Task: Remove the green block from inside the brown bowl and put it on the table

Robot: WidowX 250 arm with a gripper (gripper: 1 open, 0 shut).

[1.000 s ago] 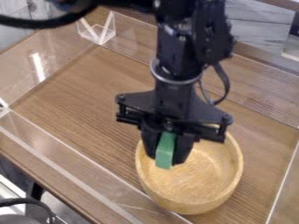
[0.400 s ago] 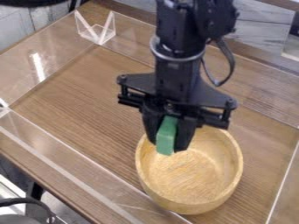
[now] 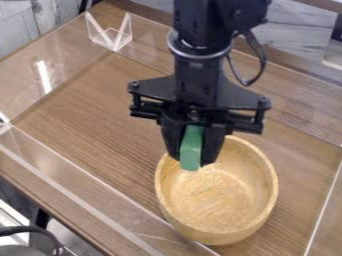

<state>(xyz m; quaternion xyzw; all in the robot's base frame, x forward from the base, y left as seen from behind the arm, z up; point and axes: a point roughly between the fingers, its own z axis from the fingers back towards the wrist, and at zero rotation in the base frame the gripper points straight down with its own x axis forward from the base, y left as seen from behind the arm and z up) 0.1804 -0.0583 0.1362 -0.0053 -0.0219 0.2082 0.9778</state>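
A medium-brown wood-grain tabletop (image 3: 80, 130) fills most of the view. A clear acrylic wall (image 3: 80, 200) runs along its left side, with glossy reflections on it. At the far left stands a clear angular bracket (image 3: 110, 32). Beyond the far edge, a grey-and-white streaked surface (image 3: 297, 30) shows at the right. The light falls softly and fairly evenly over the wood.

Tabletop robot workcell, clear acrylic walls (image 3: 83, 187)

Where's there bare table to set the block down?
Table is bare left of the bowl, up to the clear walls. Crowded: the bowl's upper rim, under the claw and green block.
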